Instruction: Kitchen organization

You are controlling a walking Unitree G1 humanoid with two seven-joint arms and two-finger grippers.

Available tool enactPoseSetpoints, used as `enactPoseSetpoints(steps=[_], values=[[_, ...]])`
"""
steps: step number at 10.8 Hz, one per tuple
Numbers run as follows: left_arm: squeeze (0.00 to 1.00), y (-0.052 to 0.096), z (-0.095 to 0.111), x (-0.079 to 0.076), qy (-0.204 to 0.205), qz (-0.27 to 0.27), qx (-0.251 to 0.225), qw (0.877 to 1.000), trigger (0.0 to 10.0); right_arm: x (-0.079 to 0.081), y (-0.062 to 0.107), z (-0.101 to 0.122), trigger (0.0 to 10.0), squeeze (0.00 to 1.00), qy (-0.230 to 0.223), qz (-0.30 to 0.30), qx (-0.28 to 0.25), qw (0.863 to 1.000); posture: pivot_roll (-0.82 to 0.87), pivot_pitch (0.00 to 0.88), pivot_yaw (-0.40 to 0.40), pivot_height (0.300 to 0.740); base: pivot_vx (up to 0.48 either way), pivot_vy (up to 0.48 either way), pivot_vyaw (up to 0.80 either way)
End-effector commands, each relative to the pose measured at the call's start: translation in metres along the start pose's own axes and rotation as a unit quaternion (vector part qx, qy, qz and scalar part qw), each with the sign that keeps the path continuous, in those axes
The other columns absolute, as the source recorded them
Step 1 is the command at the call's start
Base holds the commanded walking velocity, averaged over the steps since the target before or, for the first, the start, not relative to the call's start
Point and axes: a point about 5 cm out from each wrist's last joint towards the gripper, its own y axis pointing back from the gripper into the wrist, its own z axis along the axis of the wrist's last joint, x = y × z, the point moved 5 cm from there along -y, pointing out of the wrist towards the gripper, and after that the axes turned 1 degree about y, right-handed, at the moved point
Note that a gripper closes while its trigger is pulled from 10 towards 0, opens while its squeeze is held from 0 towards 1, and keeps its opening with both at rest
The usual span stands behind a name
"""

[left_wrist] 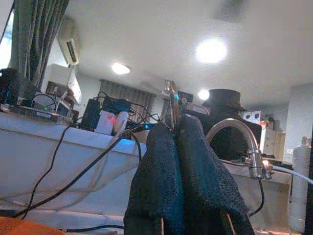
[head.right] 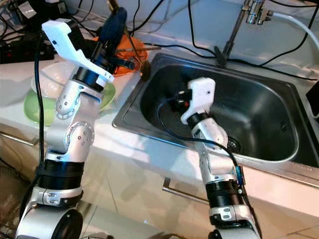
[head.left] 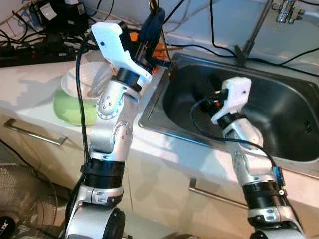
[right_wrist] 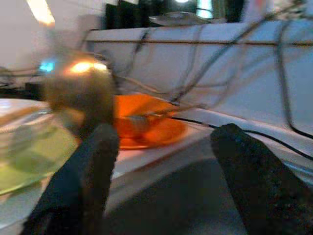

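My left gripper (head.left: 152, 25) is raised over the back of the counter, above an orange plate (head.right: 130, 55). It is shut on a thin metal utensil (left_wrist: 172, 100). The utensil's brownish lower end (head.right: 144, 66) hangs by the sink's left rim; what kind of utensil it is cannot be told. My right gripper (right_wrist: 166, 131) is above the steel sink (head.left: 279, 114), over its left half. Its fingers are open with nothing between them and point toward the orange plate (right_wrist: 146, 122), where another slim utensil (right_wrist: 142, 120) lies.
A clear bowl (head.left: 82, 79) is stacked on a green dish (head.left: 70, 109) on the counter left of the sink. Power strips and cables (head.left: 30, 50) crowd the back left. A faucet (head.right: 254, 10) stands behind the sink, and cables trail across the back ledge. Drawer handles (head.left: 35, 132) line the cabinet front.
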Motion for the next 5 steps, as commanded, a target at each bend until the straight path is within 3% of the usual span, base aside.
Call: enactPoseSetpoints(steps=[1, 2, 5], values=[[0.00, 0.001, -0.007, -0.004, 0.007, -0.011, 0.014, 1.000, 10.0, 0.006, 0.002, 0.003, 10.0, 1.00, 0.001, 0.029, 0.001, 1.000, 0.04, 0.024, -0.028, 0.740, 0.000, 0.000, 0.00], [0.00, 0.002, -0.009, -0.005, 0.010, -0.016, 0.018, 1.000, 10.0, 0.017, 0.004, 0.004, 10.0, 0.00, 0.003, 0.063, 0.005, 0.998, 0.03, 0.026, -0.026, 0.740, 0.000, 0.000, 0.00], [0.00, 0.005, -0.015, -0.012, 0.025, -0.034, 0.035, 0.999, 10.0, 0.030, 0.002, 0.011, 10.0, 0.00, -0.007, 0.087, -0.004, 0.996, 0.04, 0.029, -0.023, 0.740, 0.000, 0.000, 0.00]])
